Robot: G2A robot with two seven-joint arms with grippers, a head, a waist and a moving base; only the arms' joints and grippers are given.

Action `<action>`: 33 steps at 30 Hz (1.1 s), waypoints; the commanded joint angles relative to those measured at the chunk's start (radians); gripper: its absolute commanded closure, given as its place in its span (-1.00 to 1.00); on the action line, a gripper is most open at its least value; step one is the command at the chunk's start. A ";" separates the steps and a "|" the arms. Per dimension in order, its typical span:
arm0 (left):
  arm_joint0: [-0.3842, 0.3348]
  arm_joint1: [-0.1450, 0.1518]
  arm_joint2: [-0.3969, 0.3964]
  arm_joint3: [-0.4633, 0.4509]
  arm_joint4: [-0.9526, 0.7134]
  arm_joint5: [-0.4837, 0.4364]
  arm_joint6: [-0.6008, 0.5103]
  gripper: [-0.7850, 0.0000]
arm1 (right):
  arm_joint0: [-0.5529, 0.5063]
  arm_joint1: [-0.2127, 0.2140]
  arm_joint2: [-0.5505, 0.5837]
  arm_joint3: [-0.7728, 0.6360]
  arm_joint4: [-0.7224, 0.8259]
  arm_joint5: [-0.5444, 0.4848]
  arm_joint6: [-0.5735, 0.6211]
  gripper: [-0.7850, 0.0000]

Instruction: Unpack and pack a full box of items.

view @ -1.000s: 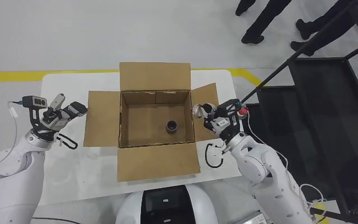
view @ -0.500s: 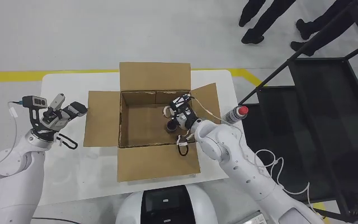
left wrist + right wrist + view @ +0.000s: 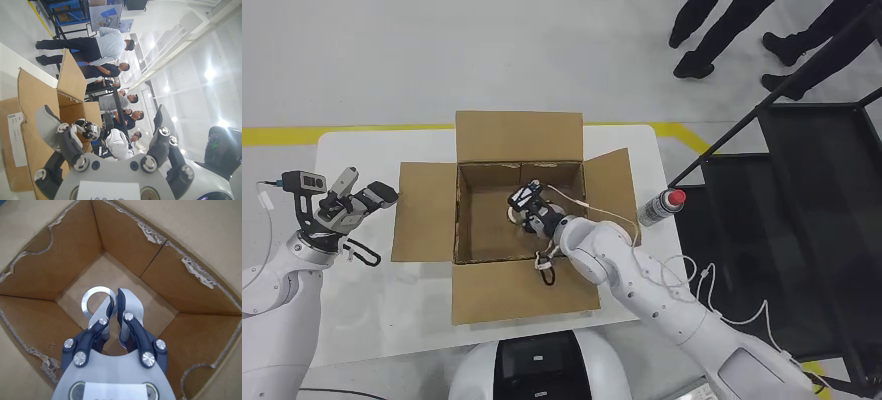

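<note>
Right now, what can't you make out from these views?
- Metal cup: its body and base sit hidden under the right end effector, which pinches a metal ring in the right wrist view. In the top view that arm covers it.
- Cardboard box floor: in the left wrist view the walls and flaps block it.
- Red-capped bottle label: too small to read in the top view.

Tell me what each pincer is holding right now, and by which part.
The right pincer pinches a metal ring by its edge, inside the box. The left pincer is open and empty.
</note>
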 commanded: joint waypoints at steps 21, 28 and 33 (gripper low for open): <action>0.000 0.000 0.000 0.000 -0.002 0.000 0.000 -1.00 | -0.467 0.104 0.489 -0.440 0.019 -0.265 -0.334 -1.00; 0.000 0.000 0.000 0.000 -0.002 0.000 0.000 -1.00 | -0.673 0.121 0.673 -0.518 0.006 -0.248 -0.513 -1.00; 0.000 0.000 0.000 0.000 -0.002 0.000 0.000 -1.00 | -0.702 0.122 0.694 -0.519 0.013 -0.249 -0.551 -1.00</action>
